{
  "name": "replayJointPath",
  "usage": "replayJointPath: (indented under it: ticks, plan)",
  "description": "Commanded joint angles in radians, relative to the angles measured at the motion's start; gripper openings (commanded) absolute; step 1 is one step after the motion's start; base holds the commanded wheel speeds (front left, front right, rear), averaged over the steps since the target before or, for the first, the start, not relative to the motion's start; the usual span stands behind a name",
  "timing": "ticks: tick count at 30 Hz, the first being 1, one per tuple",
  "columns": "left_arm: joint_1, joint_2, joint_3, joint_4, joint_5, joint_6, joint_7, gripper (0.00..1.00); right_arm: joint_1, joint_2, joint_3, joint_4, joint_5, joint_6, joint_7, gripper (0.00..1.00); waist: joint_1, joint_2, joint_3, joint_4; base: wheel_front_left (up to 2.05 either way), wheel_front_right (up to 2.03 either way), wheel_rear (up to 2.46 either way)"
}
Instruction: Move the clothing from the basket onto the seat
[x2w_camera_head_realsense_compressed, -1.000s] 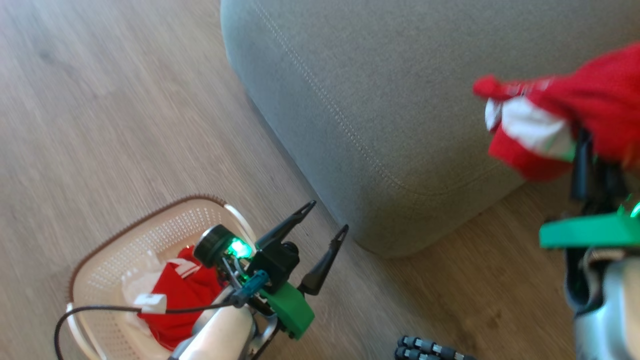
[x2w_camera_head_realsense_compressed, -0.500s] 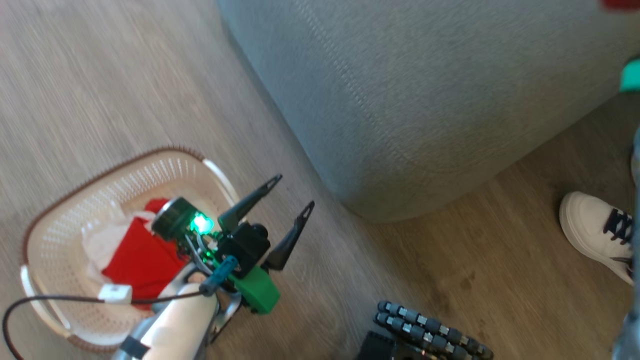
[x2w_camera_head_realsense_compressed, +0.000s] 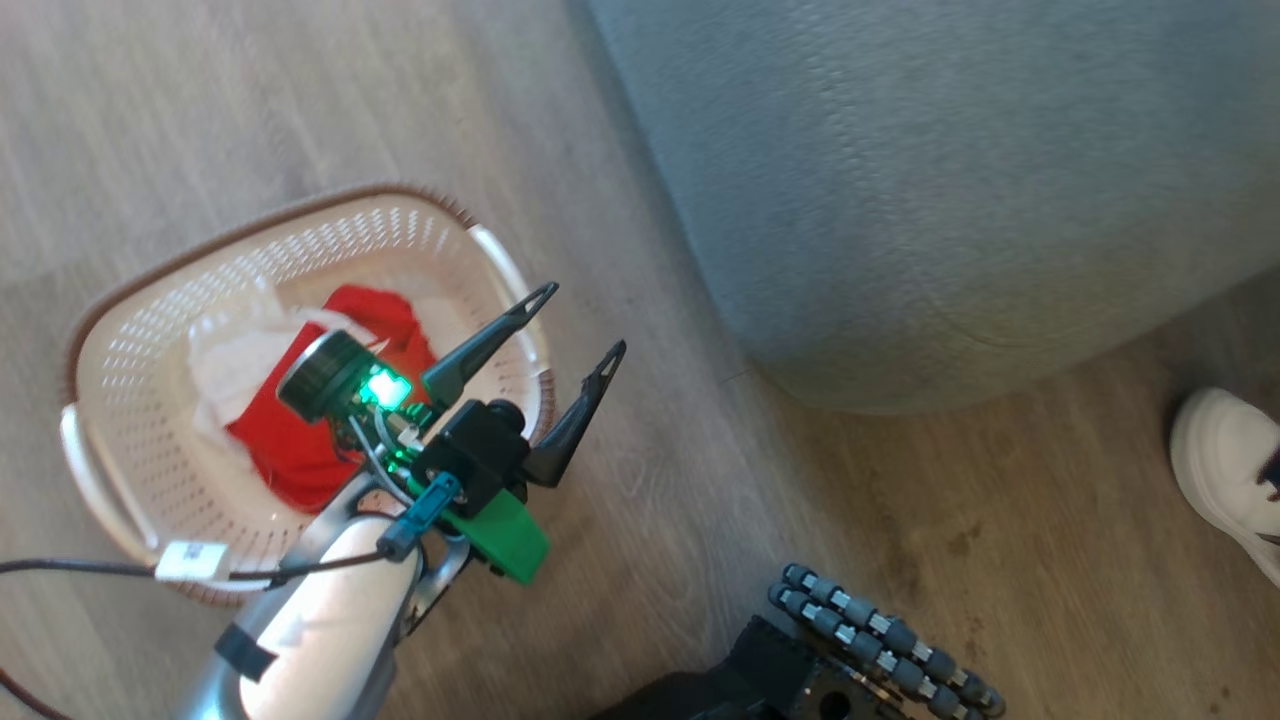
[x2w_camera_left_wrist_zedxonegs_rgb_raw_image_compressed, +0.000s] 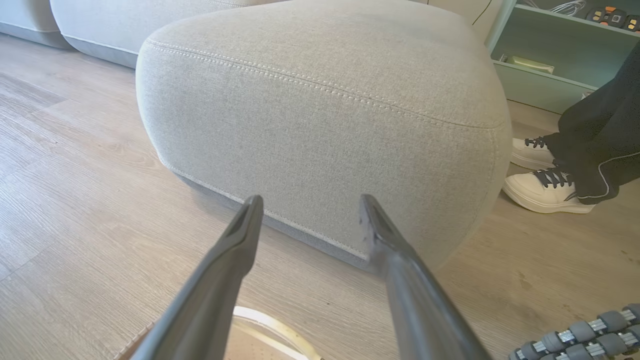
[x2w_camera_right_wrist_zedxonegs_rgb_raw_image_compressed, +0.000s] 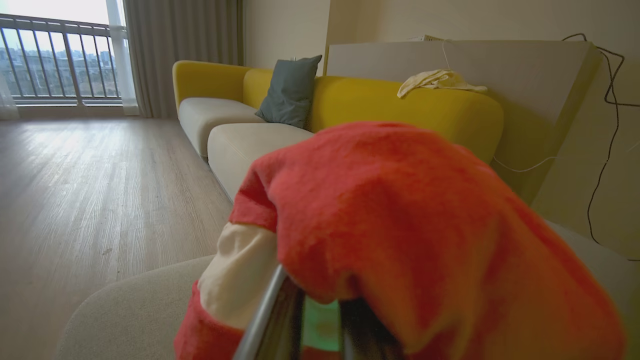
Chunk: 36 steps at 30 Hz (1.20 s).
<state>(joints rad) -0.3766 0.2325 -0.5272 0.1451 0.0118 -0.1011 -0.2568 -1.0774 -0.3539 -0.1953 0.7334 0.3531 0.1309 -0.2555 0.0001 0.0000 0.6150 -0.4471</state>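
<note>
The cream basket (x2w_camera_head_realsense_compressed: 130, 330) stands on the floor at the left, and its rim (x2w_camera_left_wrist_zedxonegs_rgb_raw_image_compressed: 270, 325) edges the left wrist view's bottom. One red and white piece of clothing (x2w_camera_head_realsense_compressed: 290, 450) lies inside it. My left gripper (x2w_camera_head_realsense_compressed: 583, 318) hovers open and empty over the basket's right rim, pointing at the grey-green seat (x2w_camera_head_realsense_compressed: 950, 200). From the left wrist, my left gripper (x2w_camera_left_wrist_zedxonegs_rgb_raw_image_compressed: 311, 200) frames the rounded seat (x2w_camera_left_wrist_zedxonegs_rgb_raw_image_compressed: 325, 115) just ahead. My right gripper (x2w_camera_right_wrist_zedxonegs_rgb_raw_image_compressed: 322, 325) is shut on another red piece of clothing (x2w_camera_right_wrist_zedxonegs_rgb_raw_image_compressed: 400, 225), which drapes over its fingers above the seat (x2w_camera_right_wrist_zedxonegs_rgb_raw_image_compressed: 135, 310).
A person's white shoe (x2w_camera_head_realsense_compressed: 1225, 470) stands on the wood floor right of the seat; both shoes (x2w_camera_left_wrist_zedxonegs_rgb_raw_image_compressed: 545, 185) and dark trouser legs show beside a pale green shelf (x2w_camera_left_wrist_zedxonegs_rgb_raw_image_compressed: 560, 65). My base's rollers (x2w_camera_head_realsense_compressed: 880, 640) lie at the bottom. A yellow sofa (x2w_camera_right_wrist_zedxonegs_rgb_raw_image_compressed: 400, 105) runs behind.
The head camera has swung, so the whole picture has shifted. My right gripper with its red clothing has gone out of the head view. The left gripper stays open by the basket.
</note>
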Motion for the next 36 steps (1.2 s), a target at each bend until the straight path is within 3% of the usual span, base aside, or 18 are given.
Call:
replayJointPath:
  ticks: [1, 10, 18, 33, 34, 35, 36]
  plan:
    - [-0.023, 0.013, 0.015, -0.037, 0.005, 0.006, -0.005, 1.00, -0.039, -0.048, -0.002, 0.023, 0.003, 0.000, -0.006, 0.00, -0.0001, 0.0000, 0.033, 0.038, 0.00, 0.00, 0.00]
    - [-0.053, 0.020, 0.004, -0.053, 0.000, 0.015, -0.005, 1.00, -0.173, -0.091, -0.005, 0.305, 0.016, 0.000, -0.006, 0.00, -0.0001, 0.0000, 0.091, 0.096, 0.00, 0.00, 0.00]
    - [-0.076, 0.030, 0.002, -0.059, -0.004, 0.023, -0.005, 1.00, -0.235, -0.106, 0.012, 0.475, -0.029, 0.000, -0.001, 0.00, -0.0001, 0.0000, 0.130, 0.121, 0.00, 0.00, 0.00]
    - [-0.082, 0.041, -0.006, -0.057, -0.009, 0.045, -0.005, 1.00, -0.242, -0.089, 0.014, 0.550, -0.066, 0.000, 0.066, 0.00, -0.0001, 0.0000, 0.140, 0.133, 0.00, 0.00, 0.00]
    - [-0.082, 0.038, -0.009, -0.056, -0.010, 0.046, -0.005, 1.00, -0.241, -0.091, 0.012, 0.551, -0.068, 0.000, 0.065, 0.12, -0.0001, 0.0000, 0.136, 0.134, 0.00, 0.00, 0.00]
    - [-0.083, 0.036, -0.010, -0.056, -0.011, 0.047, -0.005, 1.00, -0.240, -0.091, 0.011, 0.552, -0.070, 0.000, 0.064, 0.91, -0.0001, 0.0000, 0.131, 0.134, 0.00, 0.00, 0.00]
    - [-0.083, 0.034, -0.012, -0.055, -0.013, 0.049, -0.005, 1.00, -0.239, -0.091, 0.009, 0.553, -0.072, 0.000, 0.063, 1.00, -0.0001, 0.0000, 0.126, 0.134, 0.00, 0.00, 0.00]
